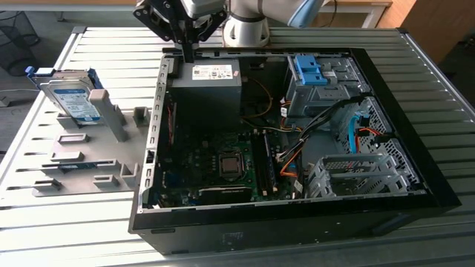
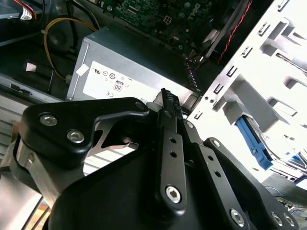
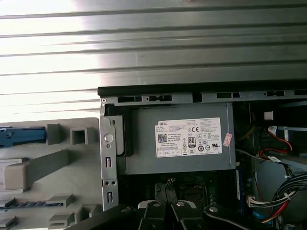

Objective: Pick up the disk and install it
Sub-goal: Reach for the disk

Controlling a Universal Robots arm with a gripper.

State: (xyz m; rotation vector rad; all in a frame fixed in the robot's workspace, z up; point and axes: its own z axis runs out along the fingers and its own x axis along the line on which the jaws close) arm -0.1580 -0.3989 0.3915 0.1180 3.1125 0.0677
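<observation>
The ribbed metal worktop [image 1: 59, 233] carries an open computer case [image 1: 297, 233] and, beside it, a grey rack [image 1: 74, 167]. My tool [image 1: 187, 54] hangs over the case's grey power box [image 1: 208, 92], fingers pinched together on nothing. The disk [image 1: 70, 100] stands on edge in that rack, leaning, well off to the exterior view's left of my tool and lower, outside the case wall.

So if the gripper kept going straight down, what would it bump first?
Probably the dark grey metal box with the white sticker, near its edge by the black computer case's rim. The black gripper points down right there, but depth is hard to judge.
</observation>
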